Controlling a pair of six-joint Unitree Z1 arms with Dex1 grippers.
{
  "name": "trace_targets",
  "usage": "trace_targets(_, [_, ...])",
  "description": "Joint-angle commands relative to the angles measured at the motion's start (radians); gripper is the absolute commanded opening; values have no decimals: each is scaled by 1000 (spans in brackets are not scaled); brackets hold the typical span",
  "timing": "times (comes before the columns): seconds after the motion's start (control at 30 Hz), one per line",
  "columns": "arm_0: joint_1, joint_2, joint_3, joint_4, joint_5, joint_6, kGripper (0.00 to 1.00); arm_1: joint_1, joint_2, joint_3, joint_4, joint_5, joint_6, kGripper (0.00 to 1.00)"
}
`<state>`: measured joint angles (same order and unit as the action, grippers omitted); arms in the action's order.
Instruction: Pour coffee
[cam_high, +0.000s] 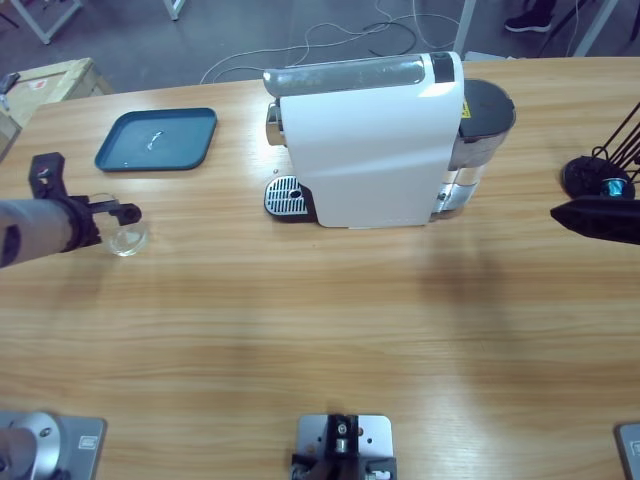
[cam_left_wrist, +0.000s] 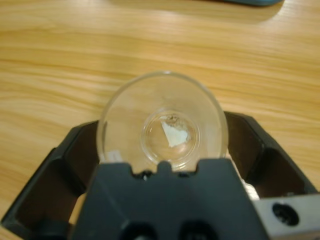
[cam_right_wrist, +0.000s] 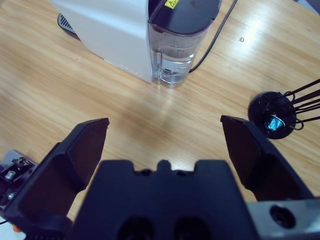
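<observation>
**Glass in left tool, well short of the machine; right tool idle**

At the tabletop's left end, the left tool (cam_high: 128, 214) has its two black jaws set around a small clear drinking glass (cam_high: 127, 238). The left wrist view shows the glass (cam_left_wrist: 162, 120) seated between the jaws, which reach round both its sides; whether they press its wall or stand just off it cannot be told. The glass looks nearly empty: no tan layer of coffee is visible, only a pale glint at the bottom.

The white box-shaped coffee machine (cam_high: 370, 140) stands at the middle rear of the long wooden tabletop (cam_high: 320, 320), its round perforated drip grille (cam_high: 284, 196) at its left foot, well apart from the glass. A dark blue rectangular tray (cam_high: 157, 138) lies beyond the glass, near it.

The right tool (cam_right_wrist: 165, 145) hangs with jaws spread wide and nothing between them, near a black wire capsule stand (cam_high: 600, 178) holding a blue capsule.

Judgement: the task is at an early stage, with the glass not yet under the spout.

Risks:
- Smooth round glass may slip or tilt if the hold is light.
- Glass rim may strike the grille edge or machine front on approach.
- Off-centre placement would send coffee onto the tabletop.
</observation>
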<state>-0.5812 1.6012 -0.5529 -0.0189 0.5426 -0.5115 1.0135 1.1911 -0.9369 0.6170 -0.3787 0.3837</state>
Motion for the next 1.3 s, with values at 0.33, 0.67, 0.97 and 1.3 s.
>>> trace_targets(0.33, [4,38,62,-156,-88,151,0,13,-49,53,24,-11,29,1000])
trace_targets(0.67, [43,-282,2,-79,-761,1007,0,13,-142,23,102,-55,7,1000])
trace_targets(0.97, [151,131,-263,-84,-1061,1302,0,13,-184,9,172,-60,7,1000])
trace_targets(1.3, [64,362,-430,-98,-1115,1314,0,13,-195,12,218,-68,11,1000])
